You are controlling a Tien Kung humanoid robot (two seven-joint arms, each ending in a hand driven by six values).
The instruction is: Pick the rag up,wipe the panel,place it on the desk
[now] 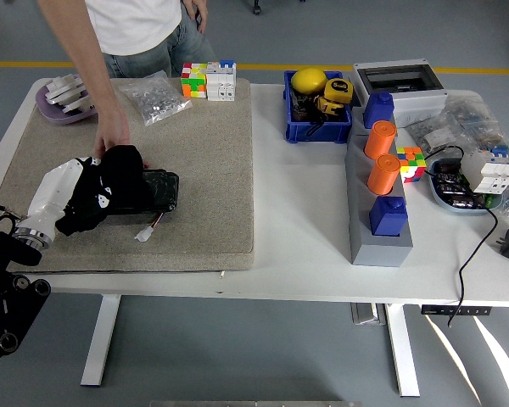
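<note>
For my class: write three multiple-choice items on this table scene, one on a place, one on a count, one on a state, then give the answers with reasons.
1. Where does the panel lie?
A. in the blue bin
B. on the beige mat
C. on the floor

2. How many orange cylinders stand on the grey block?
A. two
B. four
C. none

3. What is the left hand doing?
A. pressing the rag on the panel
B. resting empty
C. lifting a cube

Answers: 1 B, the beige mat lies under it. 2 A, two stand side by side. 3 A, the rag sits under the hand.

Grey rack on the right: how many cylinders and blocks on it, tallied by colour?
On the grey rack:
Orange cylinders: 2
Blue blocks: 2
Total: 4
</note>
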